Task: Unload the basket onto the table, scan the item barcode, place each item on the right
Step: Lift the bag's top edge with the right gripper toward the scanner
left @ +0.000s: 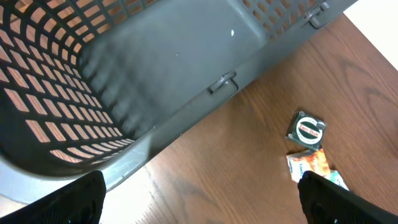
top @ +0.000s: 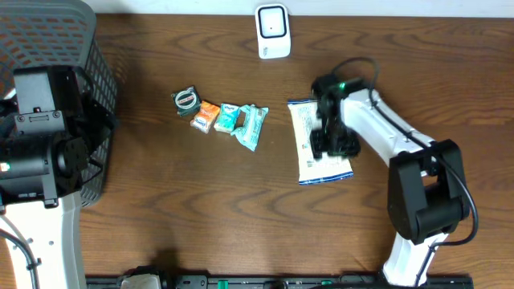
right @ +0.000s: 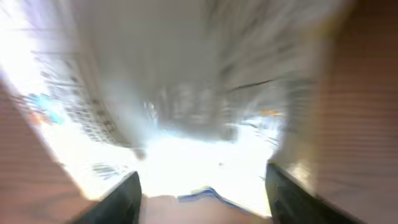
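The item, a flat white package with blue print (top: 308, 132), lies on the wooden table right of centre. My right gripper (top: 334, 145) hangs directly over its right half. The right wrist view is blurred: the white package (right: 186, 93) fills it, and the right gripper (right: 202, 200) has its dark fingers (right: 118, 202) well apart above the package's near edge, clamping nothing. A white scanner (top: 273, 32) stands at the table's back edge. My left gripper (left: 199, 202) is wide open over bare wood beside the basket, holding nothing.
A grey mesh basket (top: 48, 32) fills the back left corner, and its wall (left: 155, 62) spans the left wrist view. A round tin (top: 186, 99), an orange packet (top: 207, 116) and teal packets (top: 249, 124) lie in a row at centre; the tin (left: 306, 129) also shows by the left gripper.
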`<act>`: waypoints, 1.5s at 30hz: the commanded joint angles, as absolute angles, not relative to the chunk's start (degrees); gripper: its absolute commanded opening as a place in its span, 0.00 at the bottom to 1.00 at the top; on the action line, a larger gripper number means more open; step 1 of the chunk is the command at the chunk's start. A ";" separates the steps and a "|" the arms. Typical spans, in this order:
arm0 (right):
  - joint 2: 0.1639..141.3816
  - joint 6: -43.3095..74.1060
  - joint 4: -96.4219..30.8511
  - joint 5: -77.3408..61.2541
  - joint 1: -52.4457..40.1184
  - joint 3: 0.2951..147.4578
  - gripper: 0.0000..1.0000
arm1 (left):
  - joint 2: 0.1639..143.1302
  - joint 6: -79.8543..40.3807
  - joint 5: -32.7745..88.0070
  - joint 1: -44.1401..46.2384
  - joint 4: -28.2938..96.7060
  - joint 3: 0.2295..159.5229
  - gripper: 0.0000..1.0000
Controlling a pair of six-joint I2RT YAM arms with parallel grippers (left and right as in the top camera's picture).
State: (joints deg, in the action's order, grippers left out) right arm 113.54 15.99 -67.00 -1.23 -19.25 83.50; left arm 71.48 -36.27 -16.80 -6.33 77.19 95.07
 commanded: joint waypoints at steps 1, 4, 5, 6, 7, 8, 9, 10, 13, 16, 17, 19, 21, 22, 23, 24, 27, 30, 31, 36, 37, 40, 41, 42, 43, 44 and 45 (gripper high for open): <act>111.59 16.62 -67.92 3.92 -16.49 91.88 0.88 | 71.53 -37.19 -17.37 -6.63 77.34 94.76 0.98; 111.59 14.92 -64.99 3.55 -13.91 93.38 0.97 | 71.53 -37.19 -17.37 -6.63 77.34 94.76 0.98; 111.74 14.31 -64.14 2.92 -13.02 93.25 0.99 | 71.53 -37.19 -17.37 -6.63 77.34 94.76 0.98; 112.12 13.61 -63.24 1.67 -12.08 92.99 0.99 | 71.53 -37.19 -17.37 -6.63 77.34 94.76 0.98; 112.42 12.62 -62.70 -0.01 -11.22 92.88 0.99 | 71.53 -37.17 -17.37 -6.63 77.34 94.76 0.98; 112.99 11.27 -62.28 -2.37 -10.39 92.84 0.99 | 71.53 -37.17 -17.37 -6.63 77.34 94.76 0.98; 113.58 10.20 -62.02 -4.49 -9.67 92.84 0.99 | 71.53 -37.19 -17.37 -6.63 77.34 94.76 0.98; 114.52 9.19 -61.63 -7.35 -8.71 92.82 0.99 | 71.53 -37.17 -17.37 -6.63 77.34 94.76 0.97; 117.16 7.49 -61.10 -14.11 -6.81 92.79 0.99 | 71.53 -37.19 -17.37 -6.63 77.34 94.76 0.98; 119.61 4.08 -61.06 -21.69 -5.89 92.79 0.99 | 71.53 -37.19 -17.37 -6.63 77.34 94.76 0.98; 120.70 3.18 -61.08 -23.75 -5.76 92.77 0.99 | 71.53 -37.17 -17.37 -6.63 77.34 94.76 0.98; 122.89 2.63 -61.08 -26.13 -5.78 92.77 0.99 | 71.53 -37.19 -17.37 -6.63 77.34 94.76 0.98; 124.92 2.61 -61.08 -26.94 -5.82 92.77 0.99 | 71.53 -37.17 -17.37 -6.63 77.34 94.76 0.98; 125.91 2.00 -61.10 -28.05 -5.82 92.77 0.99 | 71.53 -37.17 -17.37 -6.63 77.34 94.76 0.98; 126.80 1.04 -61.12 -29.61 -5.82 92.77 0.99 | 71.53 -37.17 -17.34 -6.63 77.34 94.76 0.98; 127.92 -0.34 -61.10 -31.97 -5.82 92.77 0.98 | 71.53 -37.17 -17.37 -6.63 77.34 94.76 0.98; 130.93 -1.39 -61.10 -34.85 -6.02 92.75 0.85 | 71.53 -37.17 -17.37 -6.63 77.34 94.76 0.98; 133.47 -1.39 -61.08 -34.83 -6.37 92.75 0.58 | 71.53 -37.19 -17.37 -6.63 77.34 94.76 0.98; 134.02 -1.37 -61.06 -34.85 -6.46 92.75 0.51 | 71.53 -37.17 -17.34 -6.63 77.34 94.76 0.98; 134.15 1.23 -61.06 -35.18 -6.44 92.92 0.04 | 71.53 -37.17 -17.37 -6.63 77.34 94.76 0.98; 133.53 1.67 -61.06 -35.77 -6.33 93.03 0.01 | 71.53 -37.19 -17.37 -6.63 77.34 94.76 0.98; 129.56 1.61 -61.04 -40.71 -5.63 93.62 0.01 | 71.53 -37.19 -17.37 -6.63 77.34 94.76 0.98; 128.16 1.63 -60.84 -41.93 -5.45 93.84 0.01 | 71.53 -37.17 -17.34 -6.63 77.34 94.76 0.98; 126.43 1.61 -60.49 -43.20 -5.28 94.04 0.01 | 71.53 -37.17 -17.37 -6.63 77.34 94.76 0.98; 124.05 1.61 -59.66 -44.66 -5.19 94.13 0.01 | 71.53 -37.19 -17.37 -6.63 77.34 94.76 0.97; 120.14 1.61 -57.87 -46.74 -5.21 94.13 0.01 | 71.53 -37.19 -17.37 -6.63 77.34 94.76 0.98; 118.39 1.61 -56.97 -47.68 -5.32 94.13 0.01 | 71.53 -37.19 -17.37 -6.63 77.34 94.76 0.98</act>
